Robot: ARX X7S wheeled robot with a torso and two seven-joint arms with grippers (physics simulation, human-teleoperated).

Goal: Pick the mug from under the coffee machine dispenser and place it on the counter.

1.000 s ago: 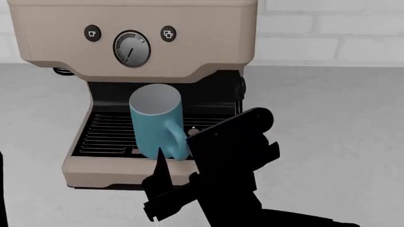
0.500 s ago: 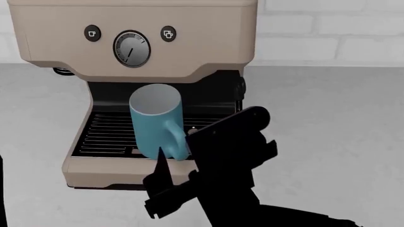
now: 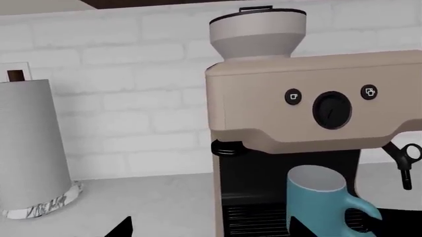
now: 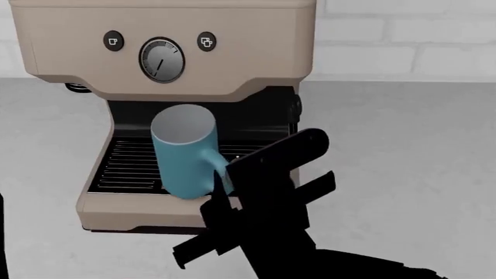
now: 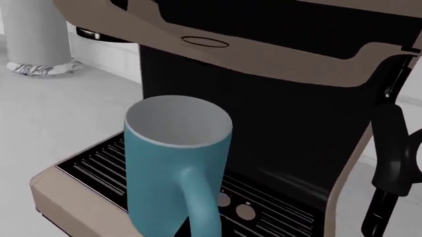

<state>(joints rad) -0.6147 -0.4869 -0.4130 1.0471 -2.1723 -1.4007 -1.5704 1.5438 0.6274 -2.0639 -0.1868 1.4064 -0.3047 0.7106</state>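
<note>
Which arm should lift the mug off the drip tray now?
The right. In the head view the right gripper is already at the mug, by its handle, and its wrist camera sees the mug close up. The left wrist camera views the coffee machine from farther off.

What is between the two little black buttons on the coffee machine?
A round dial sits between the two small black buttons on the coffee machine. The head view shows it plainly.
</note>
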